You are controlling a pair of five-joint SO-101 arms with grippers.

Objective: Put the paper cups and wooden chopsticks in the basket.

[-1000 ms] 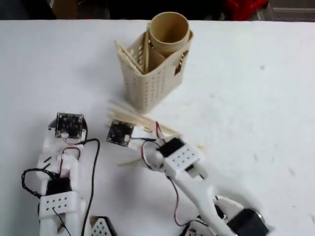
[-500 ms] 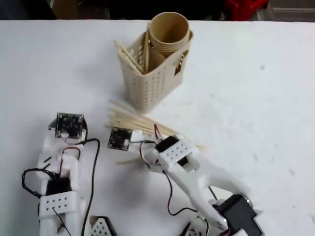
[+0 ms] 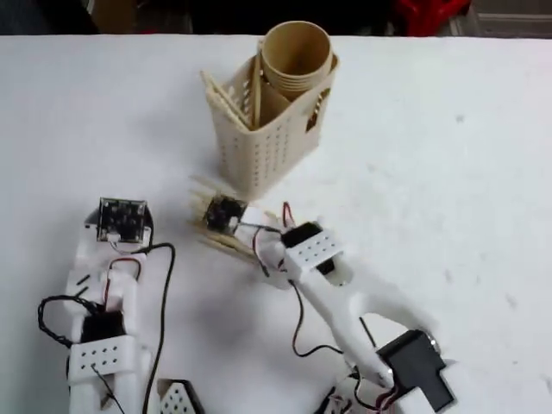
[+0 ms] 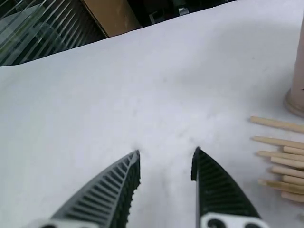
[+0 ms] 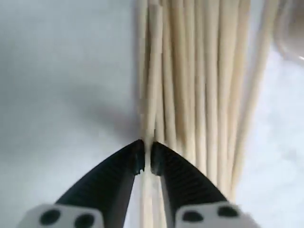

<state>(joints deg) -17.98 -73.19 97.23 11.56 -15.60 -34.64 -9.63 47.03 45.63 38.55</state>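
my right gripper (image 5: 147, 160) pinches one chopstick (image 5: 153, 71) at the edge of the pile (image 5: 209, 95) near the basket (image 3: 267, 147); my left gripper (image 4: 165, 159) has its jaws parted above the table (image 4: 142, 85).

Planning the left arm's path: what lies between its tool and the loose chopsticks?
Bare white table. In the left wrist view, nothing lies between the open left tool and the ends of the wooden chopsticks.

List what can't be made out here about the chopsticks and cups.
High view: the right arm covers part of the loose chopsticks; count hidden.
High view: paper cups in the basket; number too small to tell.
Left wrist view: tan object beyond the left hand, cut off by the edge.
Right wrist view: blurred shape past the right hand.
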